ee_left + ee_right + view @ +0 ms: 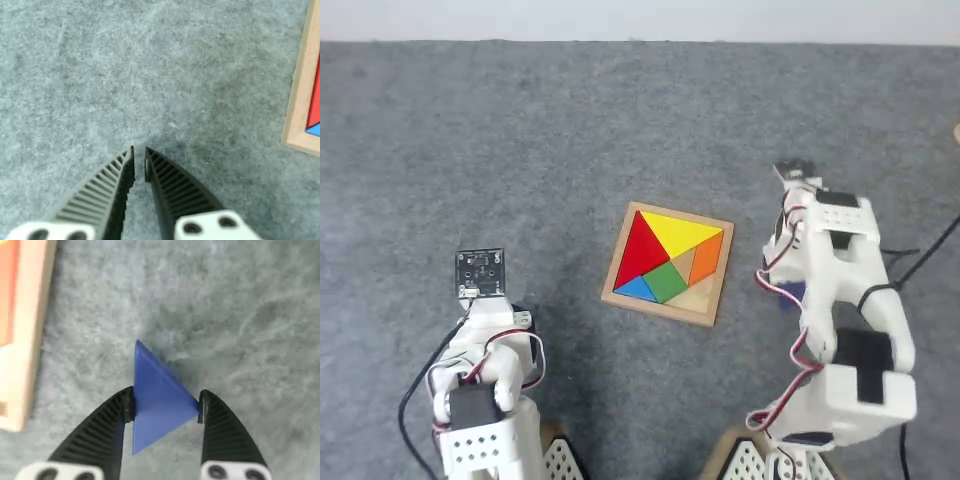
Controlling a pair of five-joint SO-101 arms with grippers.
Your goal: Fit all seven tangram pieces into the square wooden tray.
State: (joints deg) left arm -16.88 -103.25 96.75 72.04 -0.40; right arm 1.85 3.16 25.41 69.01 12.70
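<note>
Seemingly nearly done: five coloured tangram pieces [670, 255] fill most of the wooden tray [660, 307] mid-table; the right end effector [166, 400] clamps a blue triangle [157, 385] just beside it, the left end effector [139, 155] all but closed, empty

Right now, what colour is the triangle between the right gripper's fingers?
The triangle is blue; right wrist view.

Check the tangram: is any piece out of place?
Yes. A blue triangle is outside the wooden tray, over the grey mat, held in the right gripper, while bare wood shows inside the tray.
</note>
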